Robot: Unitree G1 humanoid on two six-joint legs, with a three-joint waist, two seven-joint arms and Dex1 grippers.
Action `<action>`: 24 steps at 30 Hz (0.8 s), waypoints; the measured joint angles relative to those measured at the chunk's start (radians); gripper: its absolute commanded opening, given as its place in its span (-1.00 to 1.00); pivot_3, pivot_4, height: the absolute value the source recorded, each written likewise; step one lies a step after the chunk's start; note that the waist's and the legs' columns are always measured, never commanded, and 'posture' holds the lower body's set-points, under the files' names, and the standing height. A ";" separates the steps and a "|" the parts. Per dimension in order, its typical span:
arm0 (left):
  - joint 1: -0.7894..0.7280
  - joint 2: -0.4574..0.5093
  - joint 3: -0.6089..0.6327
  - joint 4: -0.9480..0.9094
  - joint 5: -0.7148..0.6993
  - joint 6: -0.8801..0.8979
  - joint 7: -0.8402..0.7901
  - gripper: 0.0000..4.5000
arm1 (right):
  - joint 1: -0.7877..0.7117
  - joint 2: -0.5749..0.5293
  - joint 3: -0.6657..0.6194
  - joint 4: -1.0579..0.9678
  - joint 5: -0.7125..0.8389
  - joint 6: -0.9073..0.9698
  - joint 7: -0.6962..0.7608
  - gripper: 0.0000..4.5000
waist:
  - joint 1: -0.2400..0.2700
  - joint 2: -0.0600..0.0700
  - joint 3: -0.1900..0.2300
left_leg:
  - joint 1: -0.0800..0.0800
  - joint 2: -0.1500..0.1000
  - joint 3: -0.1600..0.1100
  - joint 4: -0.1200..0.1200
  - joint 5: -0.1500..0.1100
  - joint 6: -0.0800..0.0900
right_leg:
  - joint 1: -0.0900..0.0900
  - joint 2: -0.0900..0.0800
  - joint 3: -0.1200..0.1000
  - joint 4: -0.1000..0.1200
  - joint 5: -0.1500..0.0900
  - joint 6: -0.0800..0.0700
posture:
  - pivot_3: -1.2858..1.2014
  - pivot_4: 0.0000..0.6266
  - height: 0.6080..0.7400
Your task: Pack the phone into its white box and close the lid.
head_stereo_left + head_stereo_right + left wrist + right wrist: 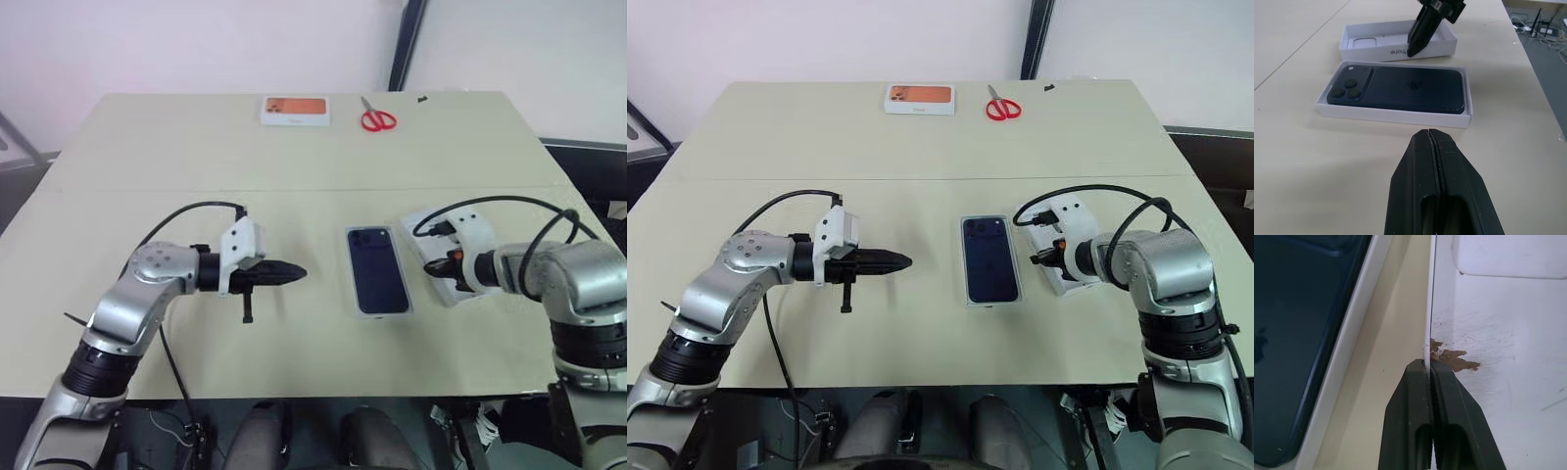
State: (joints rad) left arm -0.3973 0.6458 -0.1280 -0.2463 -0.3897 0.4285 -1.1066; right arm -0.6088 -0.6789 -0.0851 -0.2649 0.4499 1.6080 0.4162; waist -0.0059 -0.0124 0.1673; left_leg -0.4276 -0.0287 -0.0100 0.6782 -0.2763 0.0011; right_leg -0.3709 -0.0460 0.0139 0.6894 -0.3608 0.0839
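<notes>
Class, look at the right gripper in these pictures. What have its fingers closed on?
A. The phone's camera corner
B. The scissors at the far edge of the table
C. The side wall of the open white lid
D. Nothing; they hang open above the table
C. The right wrist view shows the right gripper with its fingers pinched on the thin wall of the lid, beside the white box holding the phone.

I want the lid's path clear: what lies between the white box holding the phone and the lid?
Only a narrow strip of bare table separates the white box from the lid, seen in the right wrist view, where the right gripper pinches the lid's wall.
</notes>
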 measured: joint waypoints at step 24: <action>0.003 0.001 0.123 0.184 0.031 -0.070 0.135 -1.00 | 0.089 0.809 -0.017 -0.106 1.502 -0.753 -1.549 -0.97 | -0.024 -0.001 -0.001 | -0.006 0.002 0.001 0.002 0.004 -0.007 | -0.008 0.001 0.000 0.009 0.000 0.000 | 0.03 -0.52 1.00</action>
State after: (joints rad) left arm -0.3943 0.6469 -0.0053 -0.0620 -0.3587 0.3583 -0.9713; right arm -0.5195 0.1300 -0.1020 -0.3710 1.9515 0.8554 -1.1324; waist -0.0297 -0.0134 0.1668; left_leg -0.4332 -0.0271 -0.0087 0.6800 -0.2725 -0.0055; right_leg -0.3789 -0.0454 0.0134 0.6989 -0.3606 0.0842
